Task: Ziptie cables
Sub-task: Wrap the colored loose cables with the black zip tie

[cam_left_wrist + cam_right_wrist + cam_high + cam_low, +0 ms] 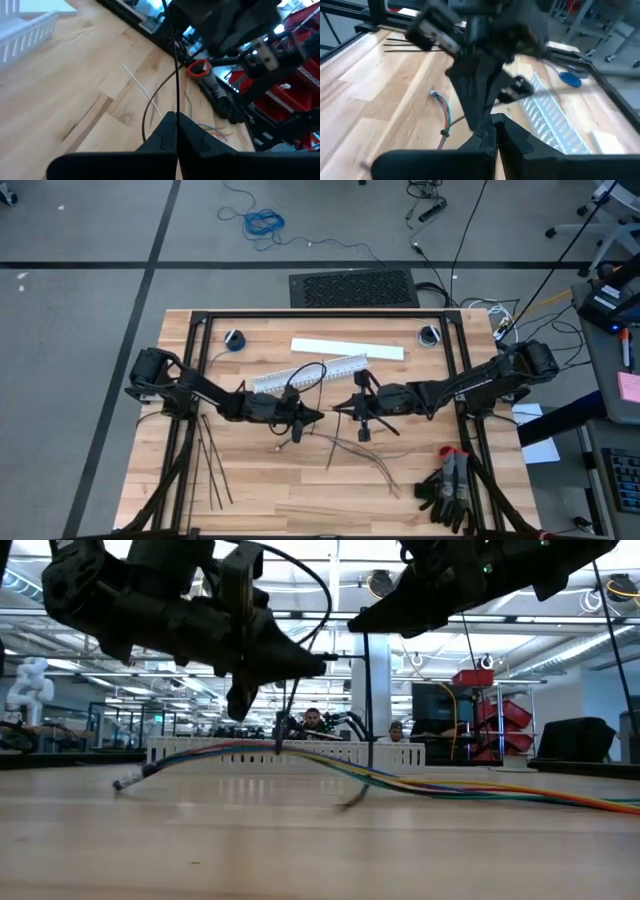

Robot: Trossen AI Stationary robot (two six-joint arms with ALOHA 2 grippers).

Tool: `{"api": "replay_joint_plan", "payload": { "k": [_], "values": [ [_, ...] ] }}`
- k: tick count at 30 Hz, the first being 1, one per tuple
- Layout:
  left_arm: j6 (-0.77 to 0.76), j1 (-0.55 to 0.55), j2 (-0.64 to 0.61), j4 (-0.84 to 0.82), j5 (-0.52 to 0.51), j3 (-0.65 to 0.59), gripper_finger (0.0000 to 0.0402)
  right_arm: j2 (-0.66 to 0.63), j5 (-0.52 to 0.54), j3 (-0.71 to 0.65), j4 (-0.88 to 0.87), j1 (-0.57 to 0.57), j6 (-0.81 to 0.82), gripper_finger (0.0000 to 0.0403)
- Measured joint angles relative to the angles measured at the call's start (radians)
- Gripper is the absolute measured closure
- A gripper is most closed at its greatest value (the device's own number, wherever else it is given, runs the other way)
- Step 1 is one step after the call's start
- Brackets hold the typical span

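Observation:
The cables (pixel 350 448), a loose bundle of thin coloured wires, lie flat on the wooden table and run across the low view (pixel 400 783). A thin black ziptie (pixel 176 75) loops in the air above them. My left gripper (pixel 318 417) is shut on it at the table's middle. My right gripper (pixel 338 407) faces it tip to tip, shut, a little higher (pixel 355 625). Several spare zipties (pixel 210 465) lie on the table near its left front. My left gripper pinches the ziptie's strip (pixel 176 111) between its two fingertips, coming nearly level from the table's left. The strip runs straight on toward my right gripper, a slack loop (pixel 146 120) curls off beside it, and all of it is clear of the table. My right gripper comes from the table's right, slanting slightly down, and another black strip hangs from its shut fingertips toward the table. My left gripper fills the right wrist view, so which part of the ziptie it has cannot be told.
A white slotted duct (pixel 310 372) lies just behind both grippers, and a flat white strip (pixel 347 348) lies farther back. Black and red gloves (pixel 450 485) sit at the front right. A black frame (pixel 320 313) runs along the table's far edge.

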Motion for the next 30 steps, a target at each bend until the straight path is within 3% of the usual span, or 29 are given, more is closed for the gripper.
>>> {"api": "replay_joint_plan", "payload": {
  "k": [6,11,15,24,30],
  "values": [
    [-0.012,-0.001,-0.040,-0.137,-0.045,0.000,0.0401,0.046,-0.099,0.000,0.007,-0.005,0.060,0.0403],
    [-0.027,-0.002,-0.040,-0.235,-0.058,-0.001,0.0400,0.085,-0.097,0.000,-0.008,0.016,0.101,0.0403],
    [-0.026,-0.007,-0.040,-0.315,-0.059,-0.002,0.0375,0.093,-0.095,0.000,-0.006,0.029,0.103,0.0403],
    [0.040,-0.007,-0.040,-0.255,-0.046,-0.002,0.0271,0.107,-0.094,0.000,0.007,0.015,0.088,0.0403],
    [0.156,-0.022,-0.057,-0.107,-0.035,-0.002,0.0239,0.169,-0.094,0.000,0.066,0.002,0.077,0.0403]
  ]
}}
